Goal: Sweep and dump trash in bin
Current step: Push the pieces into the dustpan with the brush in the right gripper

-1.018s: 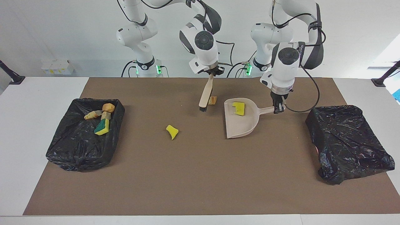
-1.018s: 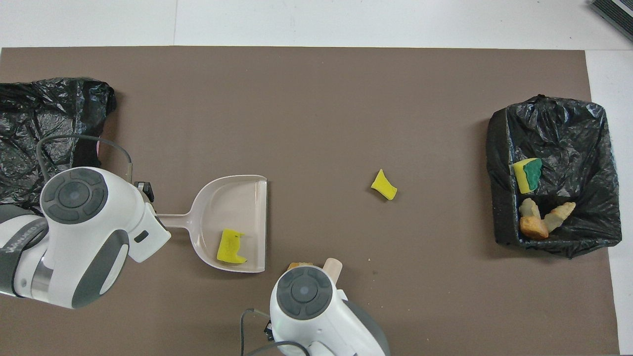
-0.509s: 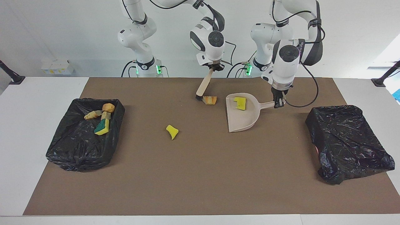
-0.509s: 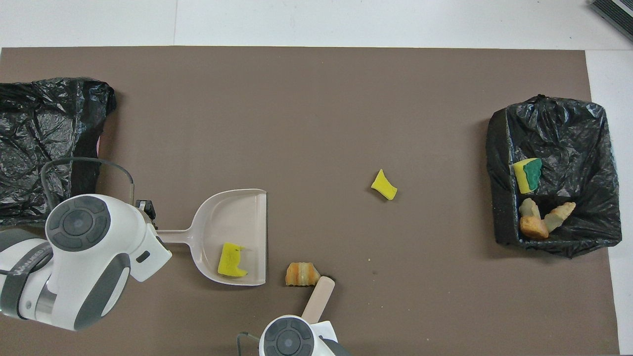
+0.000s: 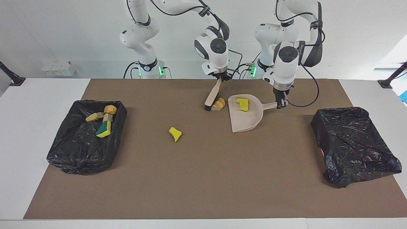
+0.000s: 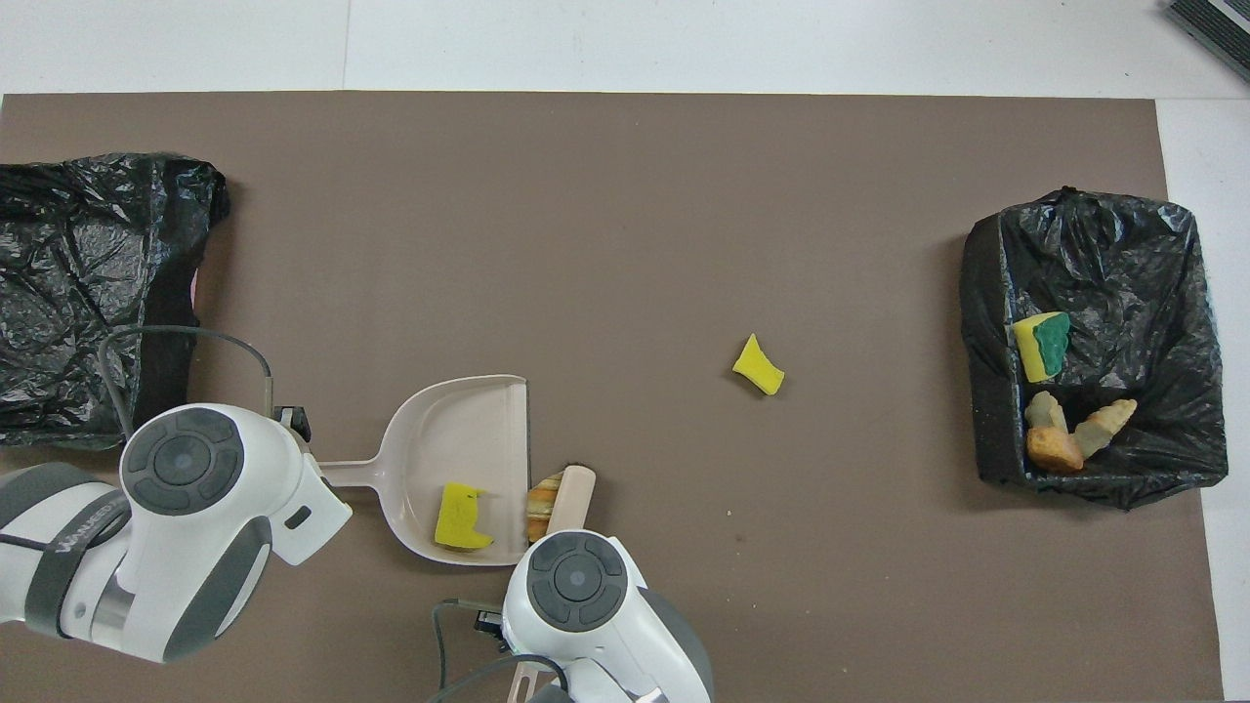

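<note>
brown matting covers the table [image 5: 203, 190]. right gripper [image 5: 222, 77] is clamped on the brush [image 5: 212, 97], its bristles against a bread piece [image 5: 218, 103] at the dustpan [image 5: 246, 122] lip. left gripper [image 5: 280, 105] pinches the dustpan handle; a yellow sponge chunk [image 5: 242, 104] sits inside. another yellow chunk [image 5: 175, 134] lies loose on the mat. four bits lie in the bin [image 5: 79, 152] at the right arm's end.

The desk [image 5: 47, 95] carried a brown mat [image 5: 203, 178], holding two black-lined bins [image 5: 82, 143] [image 5: 353, 143], dustpan [image 5: 244, 122], yellow sponge bit [image 5: 175, 134] and bread piece [image 5: 219, 103].
</note>
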`<state>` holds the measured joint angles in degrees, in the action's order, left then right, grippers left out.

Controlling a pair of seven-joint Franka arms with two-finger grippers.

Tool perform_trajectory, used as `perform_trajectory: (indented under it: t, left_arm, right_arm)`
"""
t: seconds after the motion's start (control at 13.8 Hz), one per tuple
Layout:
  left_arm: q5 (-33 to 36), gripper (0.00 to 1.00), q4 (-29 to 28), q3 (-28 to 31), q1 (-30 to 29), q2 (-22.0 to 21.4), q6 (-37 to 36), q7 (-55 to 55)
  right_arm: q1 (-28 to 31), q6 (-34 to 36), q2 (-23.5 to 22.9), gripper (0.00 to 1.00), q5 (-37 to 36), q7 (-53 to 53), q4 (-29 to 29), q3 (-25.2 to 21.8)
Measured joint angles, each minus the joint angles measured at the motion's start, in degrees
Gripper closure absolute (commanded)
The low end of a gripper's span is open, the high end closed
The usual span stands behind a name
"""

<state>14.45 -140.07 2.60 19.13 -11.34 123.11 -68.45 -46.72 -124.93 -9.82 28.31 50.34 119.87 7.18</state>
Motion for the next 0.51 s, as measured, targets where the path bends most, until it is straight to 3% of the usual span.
perform_trajectory:
  t: [0.29,0.51]
  left_arm:
    - [0.1,1.0,-0.1,0.0,0.0,0.0,0.3,0.1]
    - [0.2,1.0,-0.6,-0.2,0.0,0.1,1.1,2.1]
  right_arm:
    - [-0.5,-7.9,-1.1,1.0,10.9,-7.4,-2.3,0.4]
    - [-0.4,-8.1,-2.5,1.0,13.0,-7.8,-6.1,0.5]
